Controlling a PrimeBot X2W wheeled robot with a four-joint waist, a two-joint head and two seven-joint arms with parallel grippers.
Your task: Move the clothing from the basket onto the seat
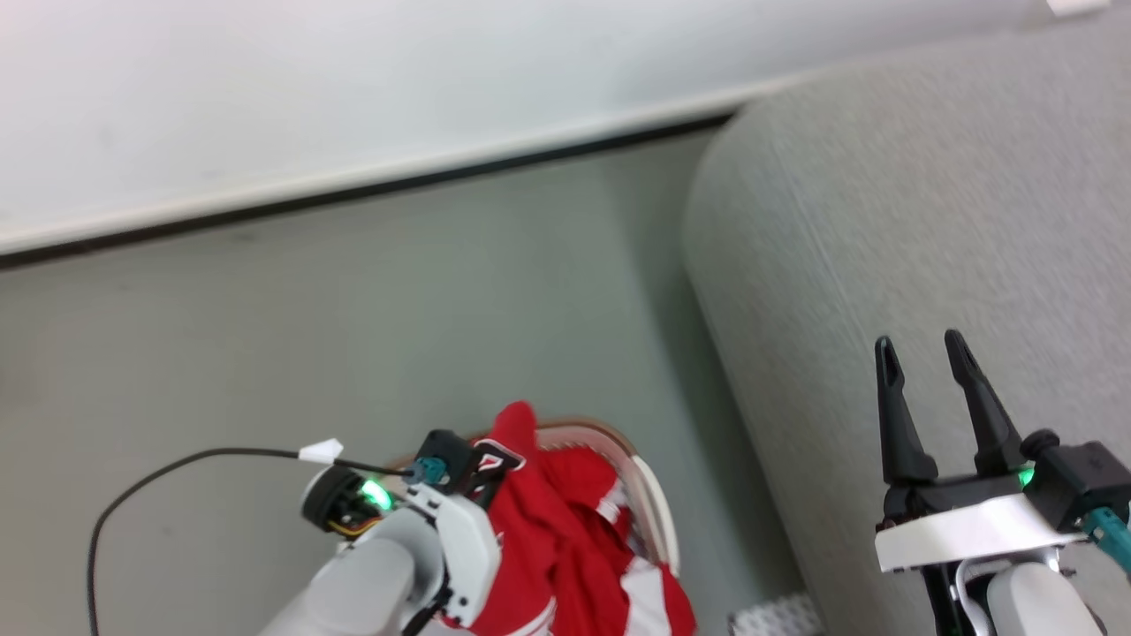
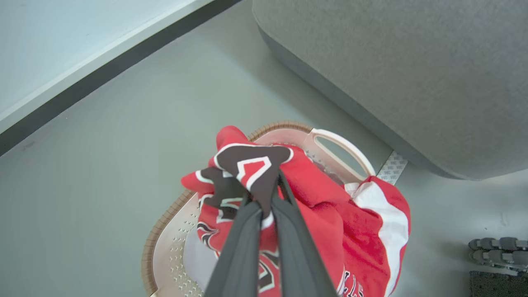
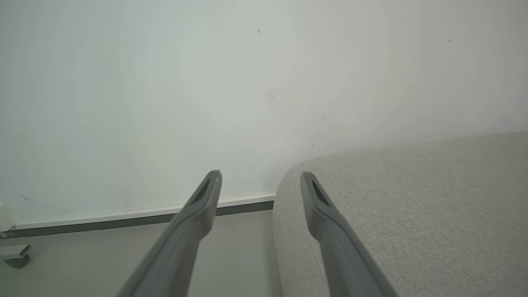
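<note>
Red clothing with white stripes and black lettering is bunched above the white basket with its tan rim, on the floor left of the grey seat. My left gripper is shut on a fold of the clothing, lifted over the basket. The rest of the fabric hangs down into the basket and over its right side. My right gripper stands open and empty over the seat's left edge, its fingers spread wide above the seat.
Grey floor stretches left of the seat to a white wall with a dark baseboard. A black cable loops from my left wrist. A wheeled base part sits at the lower right of the left wrist view.
</note>
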